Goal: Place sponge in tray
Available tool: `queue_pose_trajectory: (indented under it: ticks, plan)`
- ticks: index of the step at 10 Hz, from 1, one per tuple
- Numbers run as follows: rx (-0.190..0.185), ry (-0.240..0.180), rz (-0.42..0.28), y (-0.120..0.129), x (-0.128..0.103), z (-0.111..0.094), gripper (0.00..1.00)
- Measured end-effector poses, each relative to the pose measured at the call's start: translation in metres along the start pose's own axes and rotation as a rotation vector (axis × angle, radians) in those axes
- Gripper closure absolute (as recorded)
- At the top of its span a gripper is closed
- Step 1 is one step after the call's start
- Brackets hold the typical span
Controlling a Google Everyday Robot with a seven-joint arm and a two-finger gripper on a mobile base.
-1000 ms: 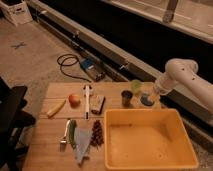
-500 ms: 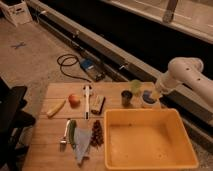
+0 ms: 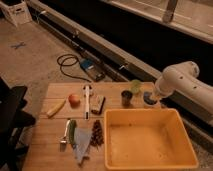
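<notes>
sponge (image 3: pixel 148 99): just beyond the tray (image 3: pixel 142 112)'s far rim
pincer (image 3: pixel 152 96): at the sponge, beyond the tray; grip cannot be told

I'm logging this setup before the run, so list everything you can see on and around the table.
tray: one, yellow, table's front right
sponge: one, blue-grey, behind the tray, at the gripper
dark cup: one, blackish, behind the tray
green cup: one, pale green, behind the dark cup
fruit: one, orange, table's left half
banana: one, yellow, table's left edge
utensil: one, white, table's middle
block: one, brown, right of the utensil
cloth: one, blue-grey, table's front
table: one, wooden, centre
cable: one, black, floor behind the table
arm: one, white, from the right
gripper: one, colour unclear, behind the tray, by the sponge
</notes>
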Motion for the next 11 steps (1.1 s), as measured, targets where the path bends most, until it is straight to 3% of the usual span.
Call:
queue_pose_trajectory:
  ticks: [6, 11]
  plan:
    - [-0.089, -0.025, 0.02, 0.008, 0.005, 0.016, 0.94]
    - [-0.119, -0.015, 0.017, 0.02, 0.011, 0.019, 0.94]
